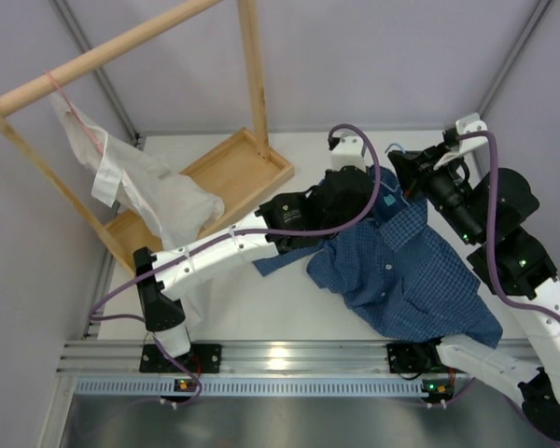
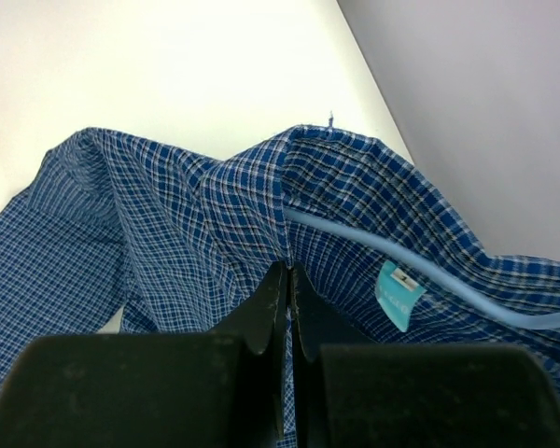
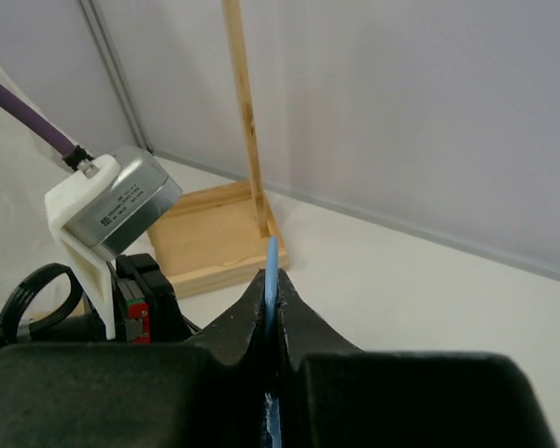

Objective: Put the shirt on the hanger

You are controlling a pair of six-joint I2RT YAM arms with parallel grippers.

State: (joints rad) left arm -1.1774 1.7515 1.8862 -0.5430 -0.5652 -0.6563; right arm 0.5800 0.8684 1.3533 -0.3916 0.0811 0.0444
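The blue checked shirt [image 1: 401, 271] lies spread on the white table, collar end toward the back. My left gripper [image 1: 355, 191] is shut on a fold of the shirt [image 2: 196, 215] at the collar. The light-blue hanger wire [image 2: 429, 271] runs inside the collar past a teal label [image 2: 399, 294]. My right gripper [image 1: 406, 173] is shut on the hanger [image 3: 272, 261], whose thin blue end sticks up between the fingers. Most of the hanger is hidden under the shirt in the top view.
A wooden rack with a tray base [image 1: 233, 173] stands at the back left, its post [image 3: 245, 121] ahead of the right gripper. A white garment [image 1: 140, 182] hangs from its rail on a pinkish-red hanger [image 1: 75, 107]. Grey walls [image 1: 373, 56] close the back.
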